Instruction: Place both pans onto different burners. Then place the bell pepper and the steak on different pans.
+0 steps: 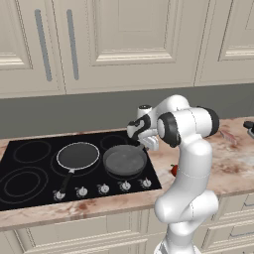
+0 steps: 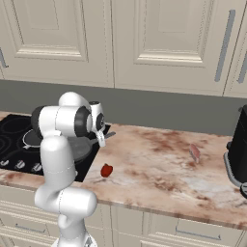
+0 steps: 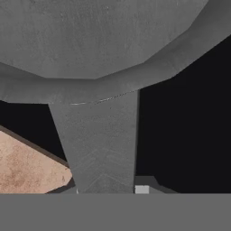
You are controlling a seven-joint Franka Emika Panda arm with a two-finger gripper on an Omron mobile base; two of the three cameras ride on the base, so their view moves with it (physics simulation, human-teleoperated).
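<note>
The shallow dark pan (image 1: pixel 78 155) with a pale rim rests on a middle burner of the black cooktop (image 1: pixel 30 168), its long handle pointing to the front. Right of it, the deeper grey pan (image 1: pixel 125 159) (image 2: pixel 79 146) sits on another burner. My gripper (image 1: pixel 147 144) (image 2: pixel 101 140) (image 3: pixel 108 187) is low at that pan's right side, fingers pressed against its grey handle (image 3: pixel 101 144). On the counter right of the cooktop lies the red bell pepper (image 1: pixel 174 170) (image 2: pixel 106 170), partly behind my arm in the left base view. Farther right is the pale pink steak (image 1: pixel 228 136) (image 2: pixel 195 152).
Unoccupied burner rings (image 1: pixel 32 151) lie at the cooktop's left, and silver knobs (image 1: pixel 102 188) line its front edge. A dark appliance (image 2: pixel 239 154) stands at the counter's far right. The marbled counter (image 2: pixel 149 164) has open room between pepper and steak.
</note>
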